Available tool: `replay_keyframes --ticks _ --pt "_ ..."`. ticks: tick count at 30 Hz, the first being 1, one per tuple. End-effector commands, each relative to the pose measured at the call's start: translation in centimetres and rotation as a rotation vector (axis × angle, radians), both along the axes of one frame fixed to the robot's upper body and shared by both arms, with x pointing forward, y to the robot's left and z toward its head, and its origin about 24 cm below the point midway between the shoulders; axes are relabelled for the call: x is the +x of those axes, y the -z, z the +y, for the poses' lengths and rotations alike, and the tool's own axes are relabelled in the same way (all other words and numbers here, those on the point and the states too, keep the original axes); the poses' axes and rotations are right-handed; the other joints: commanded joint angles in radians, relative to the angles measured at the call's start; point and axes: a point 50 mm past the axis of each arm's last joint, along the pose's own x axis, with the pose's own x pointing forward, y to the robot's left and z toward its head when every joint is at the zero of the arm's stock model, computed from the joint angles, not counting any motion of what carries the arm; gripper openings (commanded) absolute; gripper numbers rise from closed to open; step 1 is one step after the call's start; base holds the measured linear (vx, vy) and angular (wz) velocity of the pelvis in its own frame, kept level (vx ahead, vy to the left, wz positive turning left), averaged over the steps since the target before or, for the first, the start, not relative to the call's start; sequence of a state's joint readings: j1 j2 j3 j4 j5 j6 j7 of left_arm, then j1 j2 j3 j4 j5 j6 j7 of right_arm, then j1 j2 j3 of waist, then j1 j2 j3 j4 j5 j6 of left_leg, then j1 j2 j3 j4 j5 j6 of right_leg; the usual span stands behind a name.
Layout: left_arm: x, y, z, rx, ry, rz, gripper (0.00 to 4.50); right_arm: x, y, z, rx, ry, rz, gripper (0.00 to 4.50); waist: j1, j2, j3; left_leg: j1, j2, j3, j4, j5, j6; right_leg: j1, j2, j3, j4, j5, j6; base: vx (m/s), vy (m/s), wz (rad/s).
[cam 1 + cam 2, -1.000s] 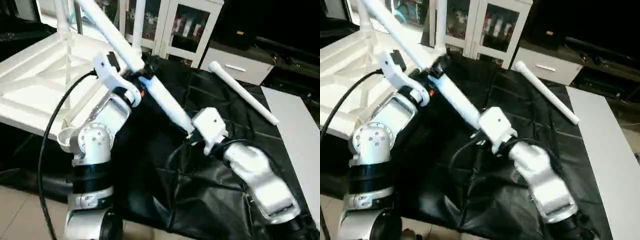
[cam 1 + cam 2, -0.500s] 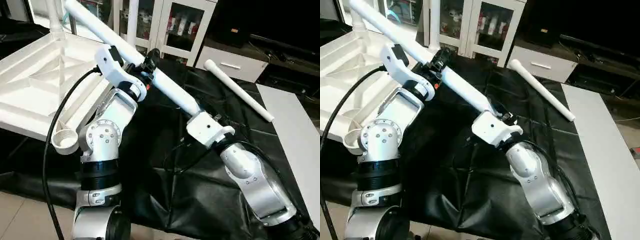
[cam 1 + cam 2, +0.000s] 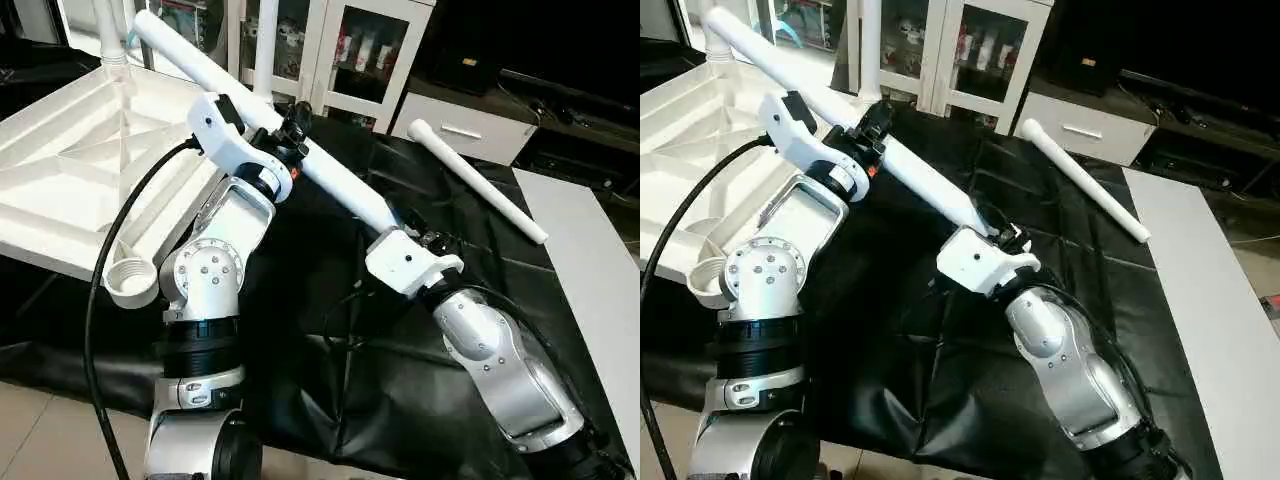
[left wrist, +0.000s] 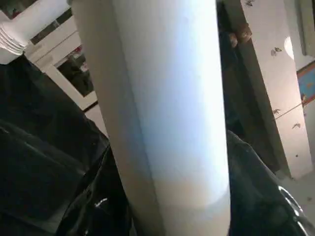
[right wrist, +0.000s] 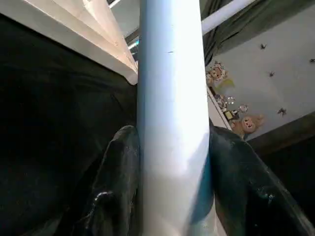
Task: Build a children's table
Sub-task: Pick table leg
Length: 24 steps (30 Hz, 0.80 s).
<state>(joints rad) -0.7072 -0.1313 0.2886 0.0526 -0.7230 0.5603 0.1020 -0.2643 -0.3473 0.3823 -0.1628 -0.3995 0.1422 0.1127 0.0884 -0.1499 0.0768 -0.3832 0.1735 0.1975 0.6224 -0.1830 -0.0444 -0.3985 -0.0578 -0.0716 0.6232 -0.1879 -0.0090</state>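
Note:
A long white table leg (image 3: 330,185) hangs tilted above the black cloth, its upper end pointing to the far left. My left gripper (image 3: 292,128) is shut on the leg's middle. My right gripper (image 3: 420,243) is shut on its lower end. Both wrist views show black fingers (image 5: 118,182) hugging the white tube (image 4: 167,123). The white tabletop (image 3: 70,170) lies upside down at the left, ribs up, with a round corner socket (image 3: 130,280) at its near corner. Two legs (image 3: 264,45) stand upright in its far sockets. Another leg (image 3: 475,180) lies loose on the cloth at the far right.
A black cloth (image 3: 380,380) covers the work surface. A grey-white board (image 3: 590,290) runs along the right edge. White glass-door cabinets (image 3: 370,60) and a low white drawer unit (image 3: 480,125) stand behind. A black cable (image 3: 100,300) loops beside my left arm.
The held leg has tilted flatter, its lower end raised, while my right arm swung up and left. The camera view has also shifted.

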Motion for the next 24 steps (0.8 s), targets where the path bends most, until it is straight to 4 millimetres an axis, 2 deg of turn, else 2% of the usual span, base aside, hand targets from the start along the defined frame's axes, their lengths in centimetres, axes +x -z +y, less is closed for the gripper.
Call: replay_keyframes --ticks 1,6,9,10,11,12,13,14,15,16,18,19,21,24 --pt "0.3 0.7 0.2 0.007 -0.045 0.051 1.98 0.4 -1.6 -1.1 0.021 0.048 -0.094 1.80 -0.003 0.022 -0.072 0.031 0.066 -0.041 -0.081 -0.224 -0.068 0.042 -0.090 0.062 -0.072 -0.155 -0.086 0.000 0.000 0.00" --pt "0.3 0.6 0.4 0.007 -0.061 0.048 1.97 0.5 -1.5 -1.1 0.019 0.048 -0.096 1.80 -0.003 0.020 -0.072 0.030 0.065 -0.041 -0.080 -0.224 -0.066 0.042 -0.091 0.063 -0.074 -0.167 -0.083 0.000 0.000 0.00" --pt "0.4 0.1 0.6 0.020 -0.069 0.026 1.95 0.5 -1.6 -1.0 0.062 0.031 -0.080 1.80 -0.003 0.026 -0.072 0.031 0.066 -0.042 -0.081 -0.221 -0.068 0.042 -0.089 0.062 -0.071 -0.154 -0.083 0.000 0.000 0.00" --pt "0.4 0.1 0.7 0.022 -0.069 0.023 1.95 0.5 -1.7 -0.9 0.072 0.024 -0.075 2.36 -0.004 0.024 -0.073 0.031 0.066 -0.041 -0.081 -0.225 -0.066 0.042 -0.089 0.062 -0.072 -0.153 -0.082 0.000 0.000 0.00" --pt "0.5 -0.2 0.9 0.043 -0.070 -0.003 1.95 0.2 -1.9 -0.4 0.125 -0.050 -0.062 2.50 -0.005 0.031 -0.072 0.032 0.065 -0.041 -0.082 -0.244 -0.064 0.041 -0.089 0.062 -0.075 -0.156 -0.082 0.000 0.000 0.00" --pt "0.5 -0.7 1.2 0.066 -0.069 -0.034 1.95 -0.5 -2.3 0.4 0.203 -0.171 -0.030 2.50 -0.005 0.029 -0.073 0.032 0.067 -0.042 -0.081 -0.246 -0.066 0.041 -0.090 0.062 -0.072 -0.154 -0.083 0.000 0.000 0.00" --pt "0.6 -1.0 1.3 0.086 -0.063 -0.056 1.93 -0.8 -2.6 0.7 0.261 -0.235 -0.010 2.56 -0.003 0.031 -0.073 0.032 0.068 -0.042 -0.080 -0.256 -0.053 0.042 -0.094 0.062 -0.072 -0.155 -0.079 0.000 0.000 0.00" --pt "0.6 -1.0 1.3 0.090 -0.060 -0.060 1.92 -0.8 -2.7 0.7 0.273 -0.239 -0.006 2.71 -0.003 0.042 -0.071 0.033 0.068 -0.043 -0.083 -0.265 -0.050 0.039 -0.093 0.062 -0.073 -0.158 -0.076 0.000 0.000 0.00" --pt "0.7 -1.4 1.4 0.127 -0.038 -0.089 1.90 -0.9 -3.1 0.5 0.381 -0.285 0.050 2.85 -0.008 0.043 -0.069 0.030 0.068 -0.046 -0.087 -0.267 -0.048 0.042 -0.088 0.061 -0.072 -0.156 -0.071 0.000 0.000 0.00" --pt "0.7 -1.6 1.4 0.151 -0.021 -0.106 1.82 -1.0 -3.5 0.2 0.423 -0.316 0.066 2.93 -0.006 0.046 -0.072 0.035 0.068 -0.046 -0.084 -0.276 -0.039 0.039 -0.088 0.062 -0.070 -0.160 -0.077 0.000 0.000 0.00" --pt "0.8 -1.9 1.3 0.185 0.012 -0.132 1.75 -1.1 -4.1 -0.3 0.485 -0.385 0.105 2.97 -0.003 0.050 -0.071 0.035 0.070 -0.045 -0.085 -0.258 -0.037 0.038 -0.088 0.063 -0.069 -0.136 -0.095 0.000 0.000 0.00" --pt "0.9 -2.1 1.3 0.200 0.030 -0.143 1.71 -1.2 -4.3 -0.6 0.502 -0.417 0.134 3.15 0.002 0.055 -0.070 0.037 0.070 -0.044 -0.086 -0.267 -0.036 0.039 -0.087 0.061 -0.069 -0.130 -0.114 0.000 0.000 0.00" --pt "0.9 -2.2 1.2 0.207 0.049 -0.151 1.71 -1.0 -4.5 -1.0 0.514 -0.436 0.165 3.15 0.004 0.055 -0.070 0.036 0.070 -0.044 -0.087 -0.263 -0.041 0.040 -0.087 0.061 -0.070 -0.129 -0.121 0.000 0.000 0.00" --pt "0.9 -3.0 1.2 0.243 0.132 -0.193 1.70 -0.2 -5.0 -2.6 0.562 -0.488 0.310 3.45 0.006 0.052 -0.068 0.033 0.069 -0.045 -0.088 -0.258 -0.045 0.043 -0.092 0.061 -0.071 -0.153 -0.129 0.000 0.000 0.00"
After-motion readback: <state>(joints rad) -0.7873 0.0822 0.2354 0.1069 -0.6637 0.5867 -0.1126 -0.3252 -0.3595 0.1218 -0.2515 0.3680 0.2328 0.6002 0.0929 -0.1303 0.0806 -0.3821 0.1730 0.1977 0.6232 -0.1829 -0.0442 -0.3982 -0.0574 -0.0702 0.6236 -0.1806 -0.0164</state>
